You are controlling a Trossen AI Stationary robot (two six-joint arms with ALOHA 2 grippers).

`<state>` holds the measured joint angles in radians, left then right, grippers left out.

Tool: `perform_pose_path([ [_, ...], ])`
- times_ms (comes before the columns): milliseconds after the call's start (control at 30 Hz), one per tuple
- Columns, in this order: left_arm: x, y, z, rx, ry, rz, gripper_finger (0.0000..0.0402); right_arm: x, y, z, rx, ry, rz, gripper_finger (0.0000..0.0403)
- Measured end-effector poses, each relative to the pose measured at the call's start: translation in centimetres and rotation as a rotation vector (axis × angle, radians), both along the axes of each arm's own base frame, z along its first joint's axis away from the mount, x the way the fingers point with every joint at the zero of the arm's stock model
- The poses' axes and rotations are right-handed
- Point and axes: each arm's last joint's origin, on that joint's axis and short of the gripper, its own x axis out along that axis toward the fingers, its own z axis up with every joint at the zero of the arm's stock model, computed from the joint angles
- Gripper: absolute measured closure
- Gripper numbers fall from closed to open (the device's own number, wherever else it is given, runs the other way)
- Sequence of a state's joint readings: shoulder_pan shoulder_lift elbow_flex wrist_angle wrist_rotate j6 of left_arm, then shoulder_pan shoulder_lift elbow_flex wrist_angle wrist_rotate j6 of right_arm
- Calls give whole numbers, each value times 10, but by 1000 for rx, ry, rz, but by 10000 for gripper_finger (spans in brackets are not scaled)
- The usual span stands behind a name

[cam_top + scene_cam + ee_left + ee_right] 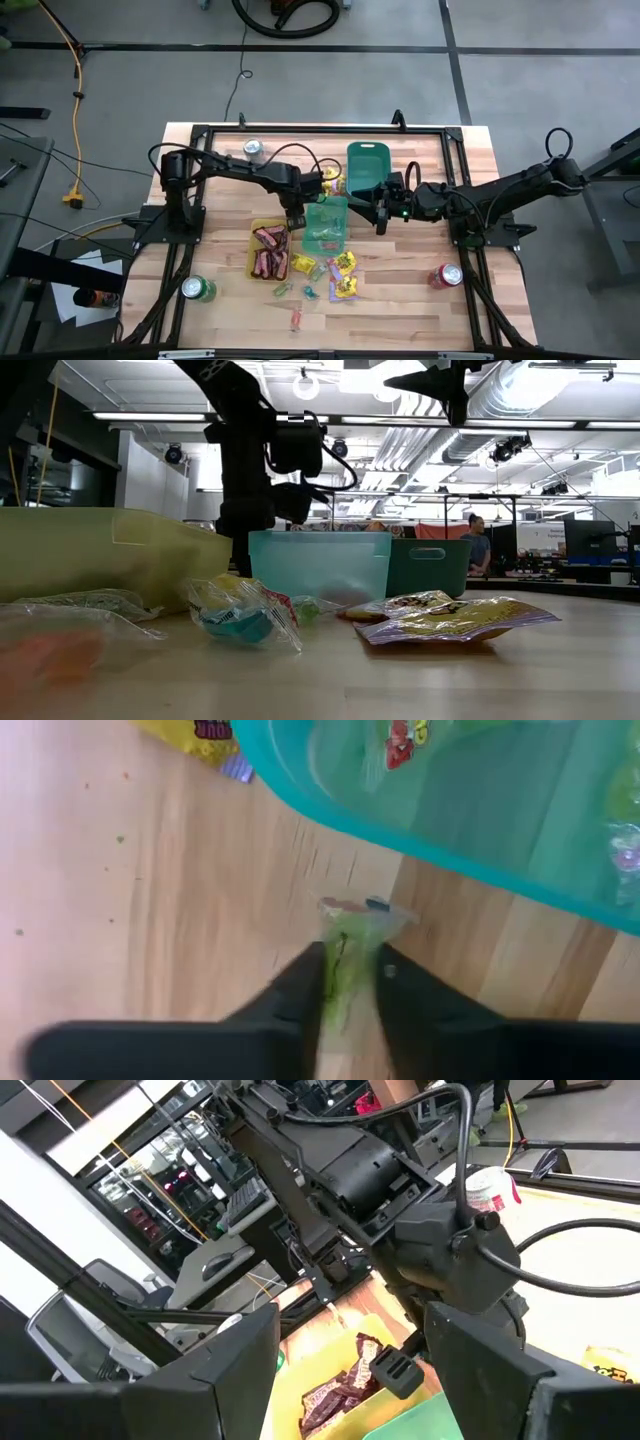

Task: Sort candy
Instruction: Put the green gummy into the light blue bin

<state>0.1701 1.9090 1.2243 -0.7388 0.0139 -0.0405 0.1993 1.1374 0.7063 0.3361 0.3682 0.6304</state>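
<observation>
My left gripper (296, 222) hangs between the yellow tray (256, 232) and the pale teal tray (326, 224), and is shut on a small green wrapped candy (345, 935). The yellow tray holds dark red-brown bars (270, 252). Yellow packets (345, 275) and tiny pale pieces (283, 290) lie loose on the wood nearer the front edge; the low view shows the packets (450, 618) lying flat. My right gripper (380, 220) hovers open beside the pale teal tray's right side, holding nothing (350, 1355). My left gripper pinches the green candy between its two fingers (312, 982), coming from above and pointing down. The crimped wrapper end (358, 908) sticks out past the fingertips, next to the pale teal tray's wall (420, 830). Whether the candy is off the wood I cannot tell.
A dark green tray (368, 165) lies at the far side behind my right gripper. Drink cans stand at the far left (253, 148), near left (198, 289) and near right (447, 276). A person (476, 545) is in the room beyond the table.
</observation>
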Motion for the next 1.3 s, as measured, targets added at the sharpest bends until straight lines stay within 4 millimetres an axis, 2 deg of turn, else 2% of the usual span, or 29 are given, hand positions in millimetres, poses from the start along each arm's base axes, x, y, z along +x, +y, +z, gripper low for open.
perform_pose_path([
  [67,-1,0,2,3,3,-26,380,0,0,0,0,0,0,158],
  [167,-9,4,14,3,21,-49,389,0,0,0,0,0,0,158],
  [267,-21,17,43,21,-37,-25,394,0,0,0,-1,3,0,158],
  [333,-33,26,69,42,-110,15,399,0,0,0,-1,4,1,158],
  [467,-60,36,131,106,-375,122,400,0,0,-1,-2,6,1,158],
  [600,-87,23,189,151,-721,169,401,0,0,0,27,-1,-1,158],
  [667,-99,11,207,150,-890,167,401,0,0,0,43,-4,-3,158],
  [733,-107,-3,215,130,-1043,152,401,0,0,0,43,-4,-3,158],
  [800,-113,-15,212,90,-1167,145,401,0,0,0,43,-4,-3,158],
  [867,-115,-27,201,26,-1248,146,401,0,0,0,43,-4,-3,158],
  [1033,-111,-58,152,-123,-1360,197,401,0,0,0,42,-4,-3,158],
  [1200,-102,-79,106,-148,-1360,282,401,0,-1,0,42,-10,-6,158],
  [1300,-93,-86,92,-142,-1322,277,401,0,-1,0,26,-8,-9,158],
])
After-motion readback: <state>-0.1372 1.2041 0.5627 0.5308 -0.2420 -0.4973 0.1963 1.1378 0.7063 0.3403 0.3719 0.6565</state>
